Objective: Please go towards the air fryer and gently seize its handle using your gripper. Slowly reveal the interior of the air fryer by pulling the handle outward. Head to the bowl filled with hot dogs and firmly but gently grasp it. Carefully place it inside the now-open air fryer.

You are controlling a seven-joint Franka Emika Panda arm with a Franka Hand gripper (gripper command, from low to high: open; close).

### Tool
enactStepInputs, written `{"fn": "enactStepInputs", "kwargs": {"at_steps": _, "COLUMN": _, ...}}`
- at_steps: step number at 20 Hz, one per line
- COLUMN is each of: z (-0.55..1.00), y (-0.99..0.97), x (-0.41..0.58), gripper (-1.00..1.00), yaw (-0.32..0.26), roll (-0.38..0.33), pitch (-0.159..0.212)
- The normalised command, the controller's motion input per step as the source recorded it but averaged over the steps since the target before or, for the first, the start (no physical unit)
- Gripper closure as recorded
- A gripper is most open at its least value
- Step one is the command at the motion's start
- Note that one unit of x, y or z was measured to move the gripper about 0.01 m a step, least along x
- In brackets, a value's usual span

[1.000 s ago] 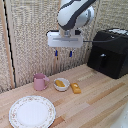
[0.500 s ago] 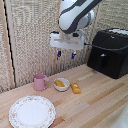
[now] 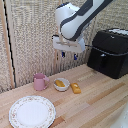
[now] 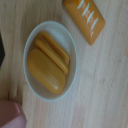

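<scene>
In the exterior view the air fryer point(image 3: 111, 52) runs off the right edge, so its far side is cut away, and its handle point(image 3: 102, 61) blends into the black front, hard to make out. The gripper point(image 3: 69, 54) is small and blurred; whether its jaws stand apart cannot be told. The wrist view is soft, and the pink mug point(image 4: 10, 114) is clipped at the corner.

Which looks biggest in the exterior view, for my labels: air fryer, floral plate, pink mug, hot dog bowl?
1. Air fryer, though it stands farthest back.
2. Floral plate, nearest the camera.
3. Pink mug and hot dog bowl look alike; unranked.
</scene>
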Motion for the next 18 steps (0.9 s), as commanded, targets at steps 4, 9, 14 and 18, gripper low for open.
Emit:
{"fn": "enactStepInputs", "kwargs": {"at_steps": 4, "z": -0.06, "y": -0.08, "x": -0.017, "gripper": -1.0, "yaw": -0.012, "roll": -0.375, "pitch": -0.077}}
{"fn": "enactStepInputs", "kwargs": {"at_steps": 9, "z": -0.16, "y": -0.27, "x": 0.0, "gripper": -1.0, "yaw": -0.037, "roll": -0.369, "pitch": -0.098}}
{"fn": "enactStepInputs", "kwargs": {"at_steps": 14, "z": -0.31, "y": -0.43, "x": 0.0, "gripper": -1.0, "yaw": -0.034, "roll": -0.315, "pitch": -0.12}}
{"fn": "enactStepInputs", "kwargs": {"at_steps": 18, "z": -0.44, "y": -0.54, "x": 0.0, "gripper": -1.0, "yaw": -0.006, "roll": -0.236, "pitch": -0.151}}
